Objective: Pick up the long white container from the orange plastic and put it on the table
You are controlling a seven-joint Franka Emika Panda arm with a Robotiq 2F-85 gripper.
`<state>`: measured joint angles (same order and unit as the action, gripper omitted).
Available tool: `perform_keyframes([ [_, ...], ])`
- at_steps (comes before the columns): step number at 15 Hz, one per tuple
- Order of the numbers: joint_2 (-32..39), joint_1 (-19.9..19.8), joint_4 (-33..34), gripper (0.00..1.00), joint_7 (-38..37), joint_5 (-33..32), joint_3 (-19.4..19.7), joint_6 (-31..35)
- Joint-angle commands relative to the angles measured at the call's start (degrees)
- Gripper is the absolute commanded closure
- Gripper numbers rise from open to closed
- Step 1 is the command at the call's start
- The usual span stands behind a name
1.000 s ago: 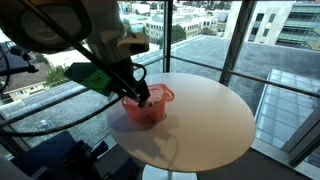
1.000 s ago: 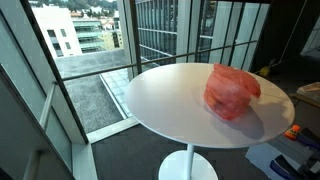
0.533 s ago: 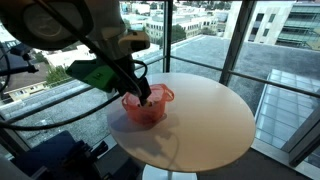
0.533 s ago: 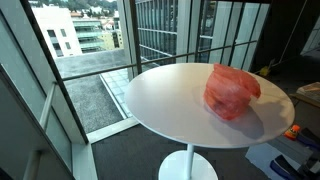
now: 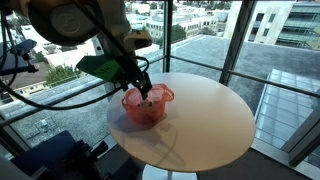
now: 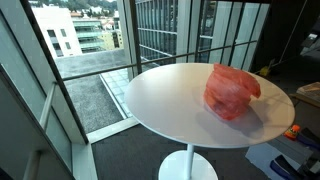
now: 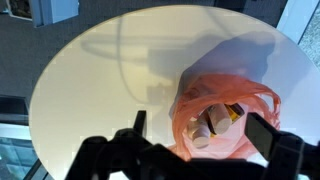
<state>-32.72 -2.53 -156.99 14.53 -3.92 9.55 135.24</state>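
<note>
The orange plastic bag (image 5: 146,106) stands on the round beige table (image 5: 205,120); it shows in both exterior views (image 6: 231,92). In the wrist view the bag (image 7: 190,110) holds the long white container (image 7: 217,119), leaning beside a second whitish cylinder (image 7: 199,136) and a yellow-and-dark item (image 7: 236,113). My gripper (image 7: 200,130) is open and empty, its two fingers spread wide above the bag's mouth. In an exterior view the gripper (image 5: 144,89) hovers at the bag's rim. The containers are hidden in the second exterior view.
The table (image 6: 170,100) stands beside floor-to-ceiling windows with dark railing bars (image 5: 235,40). The table edge (image 7: 60,80) curves round to the left of the bag. Part of the arm (image 6: 311,45) shows at the first exterior view's left edge.
The arm has moved slightly sideways over the bag. Part of it still shows at the left edge of an exterior view. The bag has not moved.
</note>
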Motion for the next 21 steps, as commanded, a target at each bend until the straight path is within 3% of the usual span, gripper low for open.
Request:
perform_keyframes([
  [1,7.21,0.86,4.69,0.00,-3.27,1.78,-2.08,0.00],
  [11,21.96,1.09,13.60,0.00,-11.79,2.50,-6.62,-0.04],
  [21,23.46,0.65,12.64,0.00,-11.35,1.04,-7.05,2.50],
])
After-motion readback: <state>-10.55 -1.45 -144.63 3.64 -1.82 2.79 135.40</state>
